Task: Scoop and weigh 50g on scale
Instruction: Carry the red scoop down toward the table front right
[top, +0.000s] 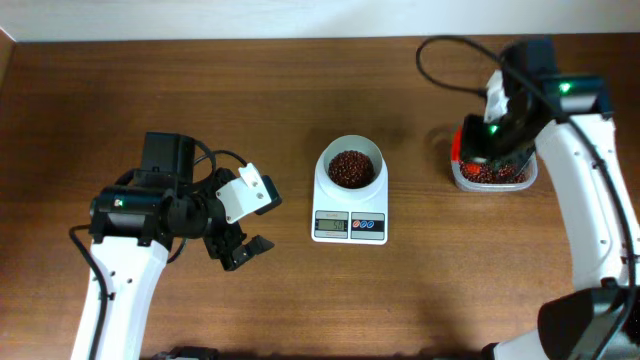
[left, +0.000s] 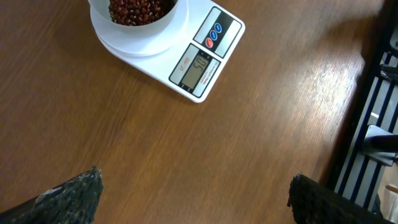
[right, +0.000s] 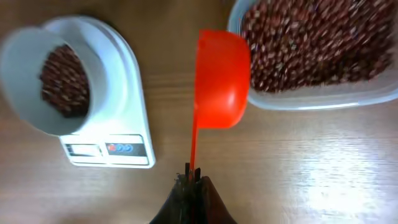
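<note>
My right gripper (right: 191, 179) is clamped on the scoop (right: 221, 78), empty at the tub (right: 298, 101) rim; beans (right: 62, 78) in the bowl (right: 15, 68), scale (left: 180, 50) seems on target, so probably done.

"50" on the grey display (left: 199, 67) of the scale (left: 186, 40)

One scale (top: 349, 227), one bowl (top: 350, 141), one tub (right: 323, 98), one scoop (right: 221, 78).

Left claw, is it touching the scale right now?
Apart. The overhead view shows the open left claw left of the scale, with bare table between them.
</note>
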